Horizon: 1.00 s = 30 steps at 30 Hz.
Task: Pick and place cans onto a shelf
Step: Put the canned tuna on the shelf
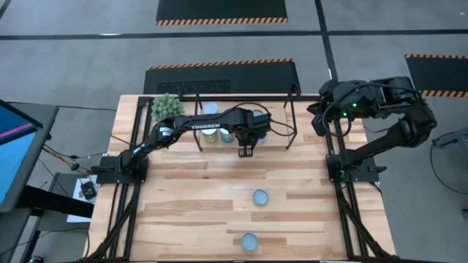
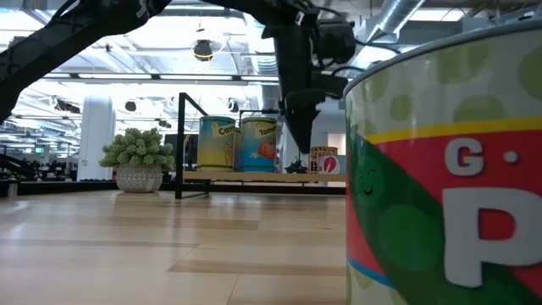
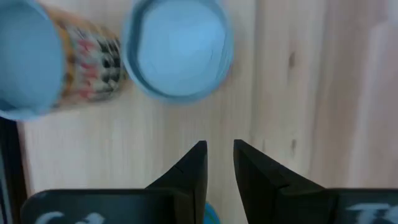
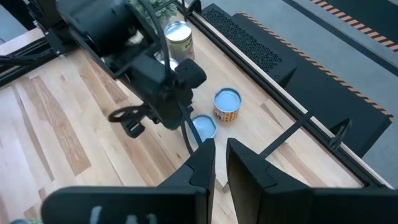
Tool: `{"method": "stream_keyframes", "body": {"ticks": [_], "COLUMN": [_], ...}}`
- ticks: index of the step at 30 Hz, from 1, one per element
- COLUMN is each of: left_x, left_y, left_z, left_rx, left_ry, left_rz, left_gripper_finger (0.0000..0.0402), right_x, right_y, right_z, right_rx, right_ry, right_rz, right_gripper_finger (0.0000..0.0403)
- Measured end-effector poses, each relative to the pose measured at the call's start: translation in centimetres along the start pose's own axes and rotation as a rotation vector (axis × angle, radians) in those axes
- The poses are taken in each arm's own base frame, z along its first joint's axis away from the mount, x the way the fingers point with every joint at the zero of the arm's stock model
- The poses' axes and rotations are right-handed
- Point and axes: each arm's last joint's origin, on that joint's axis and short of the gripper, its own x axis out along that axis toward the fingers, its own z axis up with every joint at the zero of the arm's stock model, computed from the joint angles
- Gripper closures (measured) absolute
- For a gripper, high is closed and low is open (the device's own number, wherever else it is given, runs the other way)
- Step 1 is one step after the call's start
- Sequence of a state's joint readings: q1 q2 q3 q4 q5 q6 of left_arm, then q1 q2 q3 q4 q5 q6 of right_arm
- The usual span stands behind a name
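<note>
**Left gripper** (image 3: 217, 149): fingers drawn nearly together with only a thin gap, nothing between them. I read it as empty. It hangs pointing down just in front of the shelf (image 2: 246, 175), at its front edge. Two cans stand close below and ahead of it: a bluish top (image 3: 177, 53) and a labelled one (image 3: 28, 59).

**Right gripper** (image 4: 216, 149): fingers also close together and empty. The arm is folded back at the table's far right corner, waiting.

**Cans on the shelf:** I count at least three.
- Yellow-label can (image 2: 218, 144).
- Blue-label can (image 2: 258, 144), touching or just beside the yellow one.
- Short red-label can (image 2: 326, 161), further along the board.

The left arm hides part of the board, so there may be more.

**Cans still loose:** two stand upright on the table (image 1: 190, 212).
- One near the middle (image 1: 260, 196).
- One by the near edge (image 1: 249, 241).

Both are well apart from the shelf.

**Other:** plant (image 1: 167, 107), at the shelf's left end.

**Status:** my judgement is that the task is more than half done. Two picks and two placements remain. I would take the middle can next.
</note>
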<state>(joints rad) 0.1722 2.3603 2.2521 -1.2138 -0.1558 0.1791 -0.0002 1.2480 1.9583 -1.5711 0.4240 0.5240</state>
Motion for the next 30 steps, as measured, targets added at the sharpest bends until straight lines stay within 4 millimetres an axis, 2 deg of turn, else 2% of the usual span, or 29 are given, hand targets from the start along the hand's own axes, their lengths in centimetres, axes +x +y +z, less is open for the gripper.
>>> {"method": "stream_keyframes", "body": {"ticks": [4, 13, 20, 30], "left_x": [0.8, 0.8, 1.5, 1.4], "left_y": [0.0, 0.3, -0.1, 0.1], "left_z": [0.3, 1.1, 0.5, 0.9], "left_rx": [-0.008, 0.026, 0.038, 0.037], "left_ry": [-0.034, -0.108, -0.034, -0.072], "left_rz": [0.033, 0.100, 0.074, 0.101], "left_gripper_finger": [0.0333, 0.0333, 0.0333, 0.0333], "right_x": [0.0, 0.0, 0.0, 0.0], "right_y": [0.0, 0.0, 0.0, 0.0], "right_z": [0.0, 0.0, 0.0, 0.0], "right_rx": [0.000, 0.000, 0.000, 0.000], "right_ry": [0.000, 0.002, 0.004, 0.004], "right_rz": [0.000, 0.003, 0.007, 0.006], "right_gripper_finger": [0.0338, 0.0338, 0.0338, 0.0338]}}
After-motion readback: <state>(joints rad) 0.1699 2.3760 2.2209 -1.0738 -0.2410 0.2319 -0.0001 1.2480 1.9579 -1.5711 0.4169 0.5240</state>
